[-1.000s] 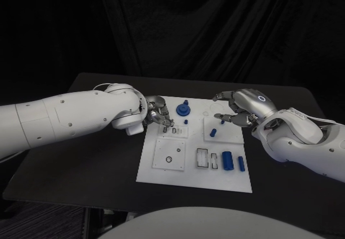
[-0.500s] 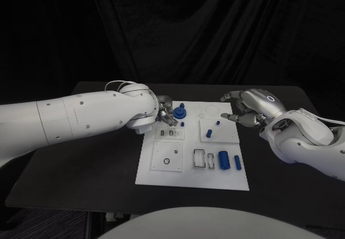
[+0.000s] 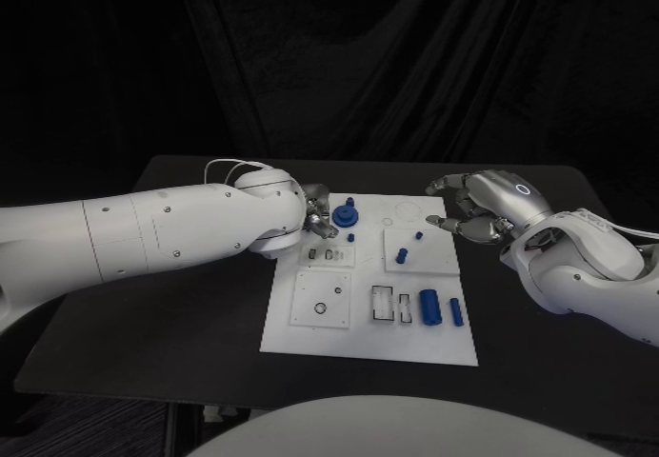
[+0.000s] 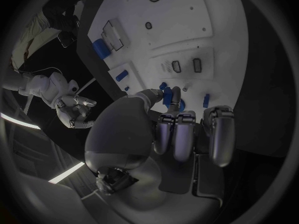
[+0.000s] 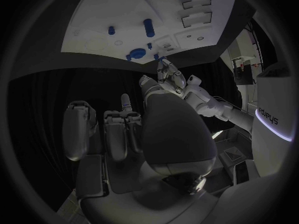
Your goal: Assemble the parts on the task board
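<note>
The white task board (image 3: 309, 328) lies mid-table. At its far end stands a blue round part (image 3: 347, 212) with a peg on top. My left hand (image 3: 316, 222) is against its left side. In the left wrist view the thumb and a fingertip (image 4: 176, 92) meet over the blue round part (image 4: 181, 105); a grip is unclear. Small blue pegs (image 3: 400, 254) stand mid-board. A blue cylinder (image 3: 432, 307) and a slimmer blue piece (image 3: 456, 311) lie near the right edge. My right hand (image 3: 465, 211) hovers off the far right corner, fingers apart and empty.
Rectangular slots (image 3: 383, 303) and a small ring (image 3: 322, 307) sit in the board's near half. Black table (image 3: 165, 314) surrounds the board, with black curtains behind. My left forearm (image 3: 151, 233) spans the table's left side.
My left hand has moved from the slots at the board's left edge toward the far end, up to the blue round part. The right hand has drawn back slightly to the right.
</note>
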Motion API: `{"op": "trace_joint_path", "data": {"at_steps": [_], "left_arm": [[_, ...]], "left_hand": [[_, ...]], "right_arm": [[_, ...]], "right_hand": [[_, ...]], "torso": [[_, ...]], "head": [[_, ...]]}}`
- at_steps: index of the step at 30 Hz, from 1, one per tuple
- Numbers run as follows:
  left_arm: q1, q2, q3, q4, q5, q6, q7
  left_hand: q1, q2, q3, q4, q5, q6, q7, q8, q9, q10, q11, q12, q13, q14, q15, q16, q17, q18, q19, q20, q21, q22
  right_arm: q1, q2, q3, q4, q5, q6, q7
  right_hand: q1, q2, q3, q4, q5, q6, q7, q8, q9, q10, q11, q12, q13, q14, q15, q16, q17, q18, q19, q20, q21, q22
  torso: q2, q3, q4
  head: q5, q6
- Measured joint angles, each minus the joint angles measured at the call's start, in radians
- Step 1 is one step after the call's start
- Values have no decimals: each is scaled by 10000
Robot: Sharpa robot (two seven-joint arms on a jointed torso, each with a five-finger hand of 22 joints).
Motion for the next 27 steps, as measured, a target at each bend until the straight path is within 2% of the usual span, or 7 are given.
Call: {"op": "trace_joint_path", "data": {"at_steps": [4, 7, 12, 18, 19, 21, 27], "left_arm": [[-90, -115, 2, 67, -166, -86, -54], [-196, -202, 5, 128, -260, -142, -84], [-464, -327, 5, 263, -373, -226, -118], [-690, -406, 1, 392, -437, -313, -130], [-723, -426, 0, 418, -446, -338, -131], [-761, -453, 0, 448, -457, -373, -132], [-826, -549, 0, 630, -479, -506, -131]], "left_hand": [[-1, 1, 1, -1, -1, 0, 0, -1, 1, 0, 0, 0, 0, 0, 0, 0, 0, 0, -1, -1, 0, 0], [-78, 26, 13, -13, -2, 0, 0, -1, 15, 0, 0, 0, 0, 0, 0, 0, 0, -2, -36, -36, 0, -1], [-79, 26, 13, -13, -4, 0, 0, -41, 21, 0, 1, 0, 0, 0, 0, 0, -1, -1, -36, -36, 0, -1], [-193, 31, 13, -14, -21, 1, -1, -42, 37, 1, 2, 0, 1, 0, 1, 0, -2, 0, -36, -35, 0, -1], [-265, 24, 253, -253, -35, 2, -2, -52, 39, 1, 2, 0, 1, 0, 1, 0, -2, -1, -36, -35, 0, -1], [-316, -25, 328, -329, -58, 2, -2, -77, 48, 1, 2, 0, 0, 0, 1, 0, -2, -1, -36, -35, 0, -1], [-515, 43, 329, -330, -174, 92, -19, -115, 92, 8, 9, 0, 1, 0, 1, 0, -2, -2, -36, -35, -48, -2]], "right_arm": [[-2, -42, -1, -5, -1, -6, -27], [-5, -68, -1, -27, -3, -8, -45], [-23, -98, -3, -69, -4, -7, -84], [-41, -103, -3, -84, -5, 4, -124], [-42, -102, -3, -85, -5, 6, -130], [-43, -95, -3, -90, -5, 9, -139], [-55, -51, -3, -101, -6, 38, -163]], "right_hand": [[0, 0, 0, 0, 60, 0, 0, 39, 0, 0, 0, 0, 0, 0, 0, 0, 0, 1, 0, 0, 0, 0], [0, 0, 0, 0, 70, 0, 0, 39, 0, 0, 0, -38, 0, 0, 0, 0, 0, 0, 0, 0, 0, 0], [0, 0, 0, 0, 69, 0, 0, 39, 1, 0, 0, -38, 0, 0, 0, 0, 0, 0, 0, 0, 0, -1], [0, 0, 0, 0, 69, 0, 0, 39, -13, 0, 0, -38, 0, 0, 0, 0, 0, 0, 0, 0, 0, -1], [0, 0, 0, 0, 69, 0, 0, 39, -12, 0, 0, -38, 0, 0, 0, 0, 0, 0, 0, 0, 0, -1], [1, 0, 0, 0, 69, 0, 0, 39, -18, 0, 0, -62, 0, 0, 0, 0, 0, 0, 0, 0, 0, -1], [56, 54, 55, -1, 69, 0, 0, 39, -42, 0, 0, -78, 0, 0, 0, 0, -1, 0, 0, 0, 0, -2]], "torso": [[-12, 4, 12], [-28, 21, 25], [-44, 42, 49], [-39, 67, 139], [-38, 71, 151], [-35, 78, 164], [-27, 79, 187]], "head": [[25, 0], [35, 0], [-12, 0], [-125, 0], [-126, 0], [-130, 0], [-157, 0]]}}
